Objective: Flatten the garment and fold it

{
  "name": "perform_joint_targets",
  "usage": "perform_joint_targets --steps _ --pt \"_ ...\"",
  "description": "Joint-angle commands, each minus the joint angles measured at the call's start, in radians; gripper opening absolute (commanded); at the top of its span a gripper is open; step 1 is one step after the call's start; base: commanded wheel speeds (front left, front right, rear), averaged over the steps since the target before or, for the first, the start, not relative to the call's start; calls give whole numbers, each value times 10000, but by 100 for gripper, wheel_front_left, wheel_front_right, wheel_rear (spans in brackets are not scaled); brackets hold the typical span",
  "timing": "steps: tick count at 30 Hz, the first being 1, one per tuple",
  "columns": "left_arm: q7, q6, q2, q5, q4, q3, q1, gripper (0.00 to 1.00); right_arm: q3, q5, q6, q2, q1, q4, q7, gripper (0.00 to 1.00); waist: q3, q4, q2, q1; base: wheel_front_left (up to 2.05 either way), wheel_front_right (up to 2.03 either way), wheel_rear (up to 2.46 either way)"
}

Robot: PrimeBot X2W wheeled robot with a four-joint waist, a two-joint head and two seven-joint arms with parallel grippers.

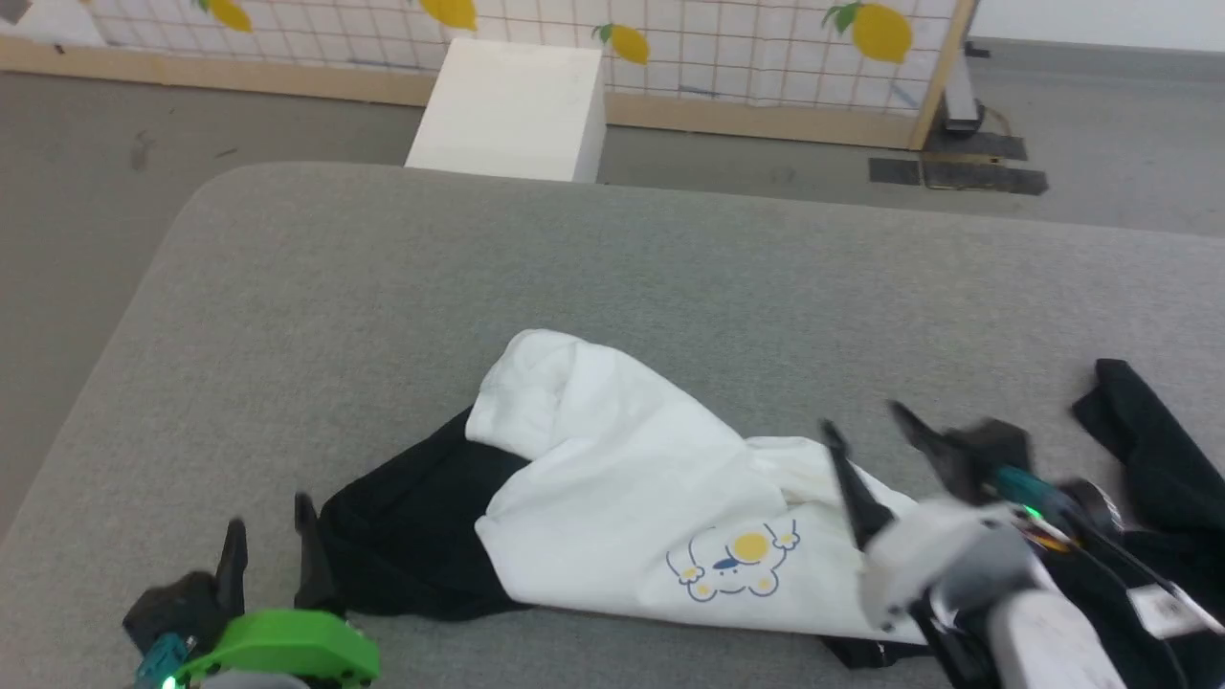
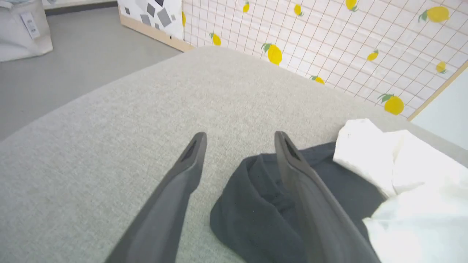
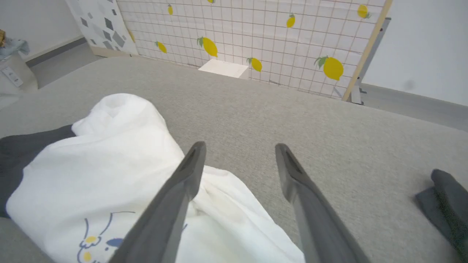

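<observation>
A white box (image 1: 512,110) stands on grey floor (image 1: 77,191) before a lemon-print grid screen (image 1: 766,48).

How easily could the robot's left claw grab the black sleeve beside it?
Quite easily, it seems. The left gripper stands open right at the black sleeve, one finger over the cloth, and nothing lies between them on the grey cushion.

Long dark tapered fingers (image 2: 303,182), bright green left wrist cover (image 1: 287,646), pale right forearm (image 1: 1043,641), teal fitting (image 1: 1010,481)

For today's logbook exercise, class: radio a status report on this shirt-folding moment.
Status: left end effector open at black sleeve; right end effector open over shirt, crumpled, unfolded. Nothing blocking.
</observation>
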Motion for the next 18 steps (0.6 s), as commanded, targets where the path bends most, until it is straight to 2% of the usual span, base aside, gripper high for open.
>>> perform_joint_targets --steps 1,6,11,12,13,14,15,18 --pt "-241 -132 -22 217 -49 -63 -387 100 391 -83 -15 -49 -516 259 134 100 252 323 0 0 0 0 0" --pt "-426 -457 -267 803 -428 -169 -993 100 1808 411 -15 -454 -2010 1783 1082 100 739 808 0 0 0 0 0" --pt "-431 -664 -467 1026 -543 -256 -1389 100 2920 942 -15 -997 -3259 3297 2619 100 1225 1257 0 0 0 0 0" --pt "-432 -695 -484 1031 -531 -281 -1449 100 3127 1162 -15 -1084 -3437 3548 2925 84 1308 1328 0 0 0 0 0" --pt "-432 -714 -493 1003 -503 -297 -1491 100 3265 1342 -15 -1162 -3563 3713 3151 53 1364 1387 0 0 0 0 0" --pt "-432 -728 -500 947 -463 -326 -1537 100 3467 1524 -15 -1286 -3706 3840 3355 9 1416 1451 0 0 0 0 0" --pt "-432 -722 -503 889 -435 -374 -1567 100 3580 1676 -15 -1384 -3807 3889 3434 0 1444 1492 0 0 0 0 0" --pt "-433 -626 -507 691 -431 -479 -1601 100 3621 1994 -15 -1766 -4195 3830 3336 0 1520 1559 0 0 0 0 0"
